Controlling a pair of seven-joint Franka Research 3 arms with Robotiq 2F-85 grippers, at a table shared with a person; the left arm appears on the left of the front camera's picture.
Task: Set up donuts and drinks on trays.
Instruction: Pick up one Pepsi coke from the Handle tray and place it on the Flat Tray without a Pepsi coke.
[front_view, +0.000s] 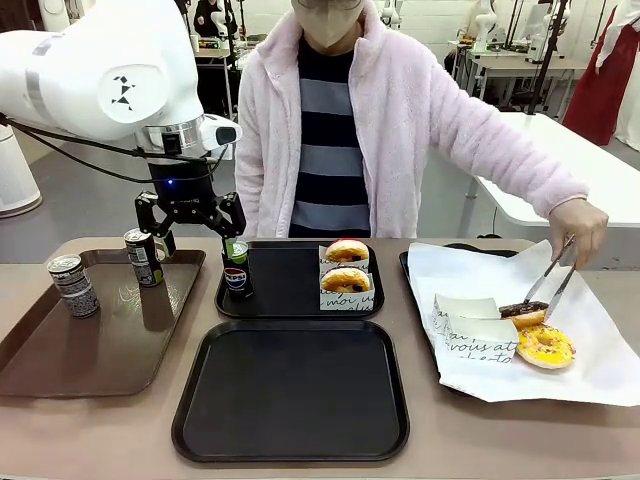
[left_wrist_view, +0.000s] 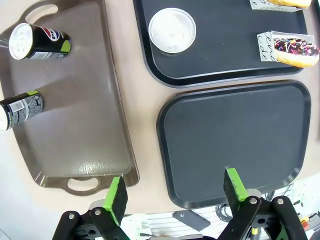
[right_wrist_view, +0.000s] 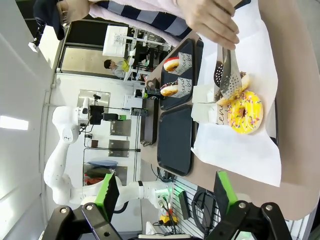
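Now, left gripper (front_view: 188, 222) open wide, holding nothing, up near the brown tray's (front_view: 90, 350) far right corner. Right gripper (right_wrist_view: 162, 192) open too. Pepsi can (front_view: 237, 268) standing at the far black tray's (front_view: 290, 285) left edge, two donuts (front_view: 346, 280) at its right edge. Two more cans (front_view: 73, 285) on the brown tray, toward its far edge.

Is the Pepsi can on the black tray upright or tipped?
Upright: the Pepsi can stands on its base, top facing up.
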